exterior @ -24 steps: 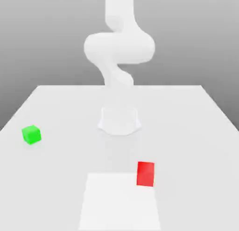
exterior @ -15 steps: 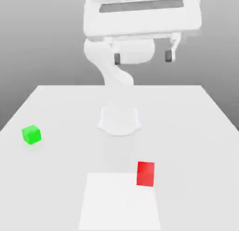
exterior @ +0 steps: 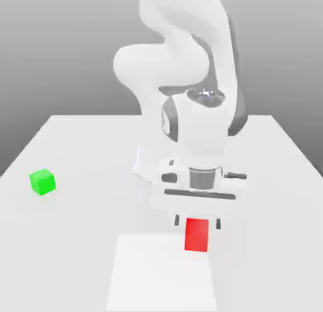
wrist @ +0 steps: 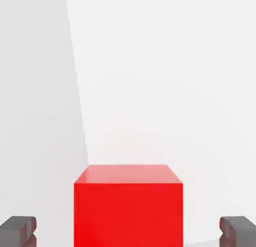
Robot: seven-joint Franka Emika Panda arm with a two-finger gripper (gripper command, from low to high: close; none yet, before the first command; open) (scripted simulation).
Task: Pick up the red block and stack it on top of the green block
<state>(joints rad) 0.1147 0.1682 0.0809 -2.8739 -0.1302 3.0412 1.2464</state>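
While the gripper (exterior: pixel 197 223) hangs just above the red block (exterior: pixel 196 235), its fingers (wrist: pixel 18 230) spread wide on either side, nothing is grasped yet; the green block (exterior: pixel 42 181) sits well apart toward the exterior view's left, so lifting, carrying and stacking all remain.

Arm swung down from high; claw (exterior: pixel 197 223) now low, straddling red block (exterior: pixel 196 235), fingers apart.

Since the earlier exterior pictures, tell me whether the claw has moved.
Yes. The claw has come down from high above the table to sit low, open, straddling the red block, which stayed put.
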